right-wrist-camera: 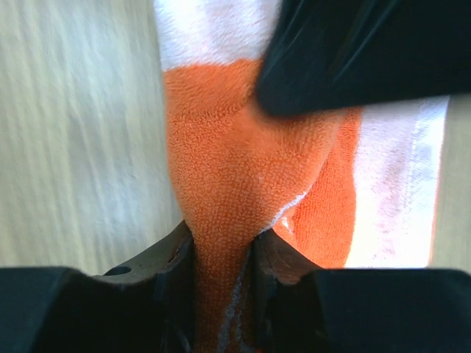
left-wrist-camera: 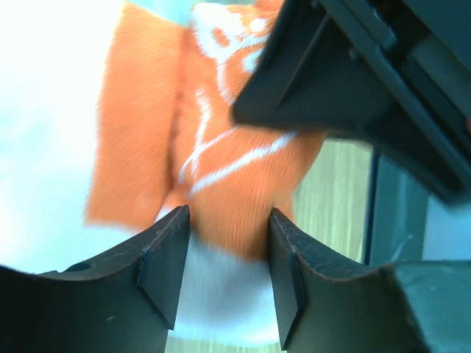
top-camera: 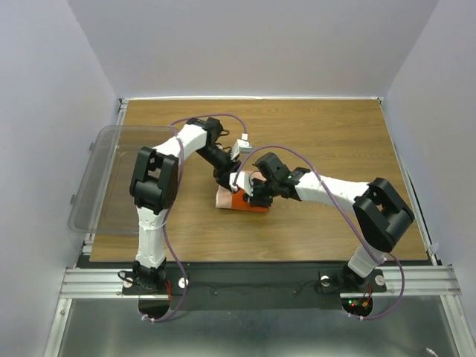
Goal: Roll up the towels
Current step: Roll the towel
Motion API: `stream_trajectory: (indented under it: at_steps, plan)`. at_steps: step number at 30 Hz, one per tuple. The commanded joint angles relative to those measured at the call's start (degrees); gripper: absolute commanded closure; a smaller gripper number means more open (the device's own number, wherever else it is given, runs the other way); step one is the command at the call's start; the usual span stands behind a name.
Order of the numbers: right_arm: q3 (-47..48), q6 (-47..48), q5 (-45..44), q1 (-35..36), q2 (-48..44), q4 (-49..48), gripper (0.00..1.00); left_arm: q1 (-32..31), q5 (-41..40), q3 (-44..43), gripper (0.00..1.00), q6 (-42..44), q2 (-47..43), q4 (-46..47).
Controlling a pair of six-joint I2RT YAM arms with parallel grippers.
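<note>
The wooden table [top-camera: 335, 134] is a brown rectangle with a pale rim. Close to its centre, a little toward six o'clock, a bunched orange and white towel [top-camera: 239, 201] sits on the wood. At nine o'clock a clear plastic tub [top-camera: 95, 178] lies along the left edge. It seems to overhang that edge, though its transparency makes this hard to judge.

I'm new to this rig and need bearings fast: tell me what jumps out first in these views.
An orange-and-white towel lies bunched in the middle of the wooden table, both arms bent over it. Up close, the right gripper pinches an orange fold of it, while the left gripper stands with jaws apart around another fold. A clear plastic tub sits at the table's left edge.
</note>
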State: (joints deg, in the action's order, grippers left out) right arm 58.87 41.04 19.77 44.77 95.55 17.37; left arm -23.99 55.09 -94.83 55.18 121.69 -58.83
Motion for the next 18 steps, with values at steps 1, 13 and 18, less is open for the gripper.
stream_trajectory:
  at_steps: [1, 13, 18]
  plan:
    - [1.1, -6.7, 12.6, -0.9, 4.2, 15.6, 0.85, 6.8, -8.0, -2.7, 0.44, 2.4, -6.5, 0.5]
    - [18.0, -8.5, 34.2, -10.5, 21.9, 35.8, 0.85, 13.6, -13.2, 19.8, 0.39, 1.7, -32.8, 18.2]
    - [25.5, -6.6, 38.7, -12.3, 31.8, 44.6, 0.84, 6.0, -21.8, 32.4, 0.33, 3.4, -45.3, 26.6]
